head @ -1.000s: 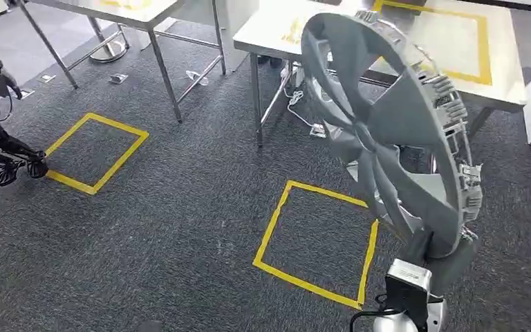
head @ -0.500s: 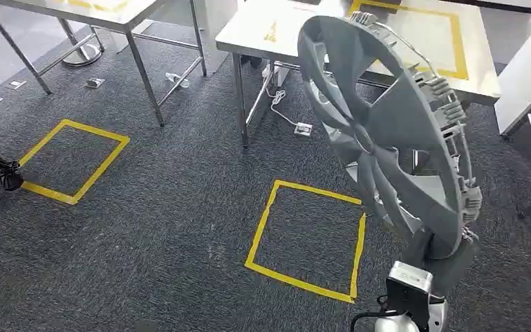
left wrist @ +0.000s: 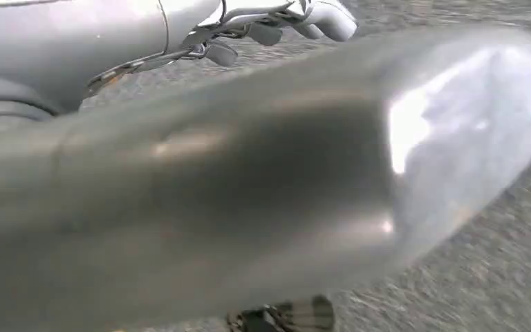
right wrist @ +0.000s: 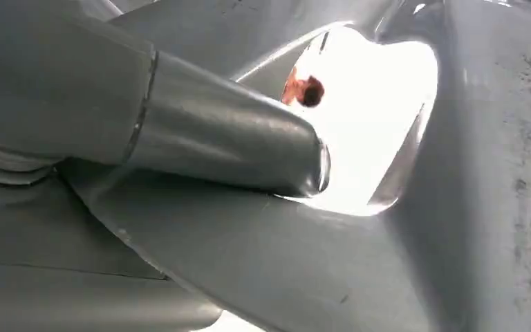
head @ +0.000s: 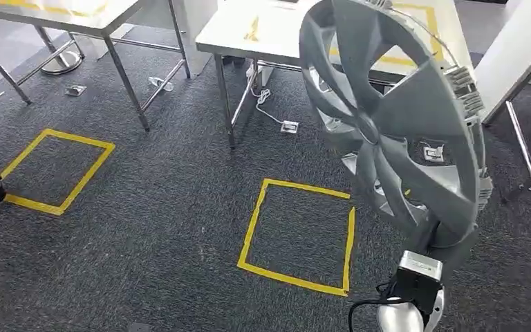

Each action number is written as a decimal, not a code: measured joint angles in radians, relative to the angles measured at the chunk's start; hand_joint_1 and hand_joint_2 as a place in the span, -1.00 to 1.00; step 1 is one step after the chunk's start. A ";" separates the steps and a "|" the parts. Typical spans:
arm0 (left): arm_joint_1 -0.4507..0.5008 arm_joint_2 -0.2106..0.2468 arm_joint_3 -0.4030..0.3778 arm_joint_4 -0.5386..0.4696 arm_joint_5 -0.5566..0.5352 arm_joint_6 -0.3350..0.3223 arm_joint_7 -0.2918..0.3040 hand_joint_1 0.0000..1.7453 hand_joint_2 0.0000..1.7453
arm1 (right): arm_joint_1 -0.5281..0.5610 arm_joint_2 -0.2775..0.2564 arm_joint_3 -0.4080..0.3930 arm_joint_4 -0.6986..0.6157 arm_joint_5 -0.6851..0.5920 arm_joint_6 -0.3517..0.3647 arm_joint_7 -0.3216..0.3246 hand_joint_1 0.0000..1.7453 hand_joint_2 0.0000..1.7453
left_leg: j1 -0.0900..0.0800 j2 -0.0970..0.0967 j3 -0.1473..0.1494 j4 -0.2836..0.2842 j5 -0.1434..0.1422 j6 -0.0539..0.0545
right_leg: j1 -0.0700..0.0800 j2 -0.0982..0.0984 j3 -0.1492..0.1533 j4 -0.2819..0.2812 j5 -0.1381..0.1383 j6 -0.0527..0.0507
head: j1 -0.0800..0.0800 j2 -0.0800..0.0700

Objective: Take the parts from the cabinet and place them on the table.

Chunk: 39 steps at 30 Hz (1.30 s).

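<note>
A large grey wheel cover (head: 394, 124) stands upright on edge in the head view, its spokes facing left. My right hand (head: 448, 242) grips it by the bottom rim, above the silver wrist. In the right wrist view my grey thumb (right wrist: 228, 145) presses on a spoke of the wheel cover (right wrist: 318, 270). Behind the cover stands the steel table (head: 231, 34) with a yellow tape rectangle on its top. My left hand (left wrist: 249, 187) is a blurred grey shape over the carpet, and how its fingers lie cannot be made out.
A yellow tape square (head: 252, 228) marks the carpet in front of the table, and another (head: 90, 162) lies to the left. A second steel table (head: 76, 17) stands at the back left. A floor socket (head: 290, 126) and cable lie under the near table. A white panel (head: 518, 41) leans at right.
The camera has moved: tables and floor squares have slid left in the picture. The wheel cover stays held in my right hand, a little higher in view.
</note>
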 joint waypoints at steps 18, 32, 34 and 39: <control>-0.015 0.009 0.000 0.003 -0.018 -0.087 0.074 -1.00 -1.00 | -0.001 0.000 0.000 0.010 -0.005 -0.028 0.005 1.00 -1.00 | 0.001 -0.146 -0.008 -0.005 0.015 -0.002 | -0.004 0.226 -0.018 -0.008 0.023 -0.009 | -0.008 0.000; -0.016 0.009 0.000 0.000 -0.018 -0.039 0.076 -1.00 -1.00 | 0.004 -0.003 0.001 0.013 0.021 -0.025 0.004 1.00 -1.00 | 0.008 -0.064 0.007 -0.014 -0.002 -0.016 | 0.005 0.073 0.003 -0.002 -0.011 -0.012 | 0.003 0.000; -0.016 0.009 0.000 0.000 -0.012 -0.036 0.075 -1.00 -1.00 | 0.005 -0.003 0.001 0.013 0.021 -0.019 0.005 1.00 -1.00 | 0.011 -0.063 0.016 -0.018 -0.005 -0.031 | 0.002 0.077 0.008 -0.010 -0.009 -0.029 | 0.004 0.000; -0.010 0.009 0.000 0.000 -0.006 -0.034 0.074 -1.00 -1.00 | 0.005 -0.003 0.002 0.014 0.019 -0.014 0.006 1.00 -1.00 | 0.012 -0.073 -0.148 0.283 -0.119 -0.042 | 0.002 0.079 0.039 -0.013 -0.030 -0.053 | -0.005 0.000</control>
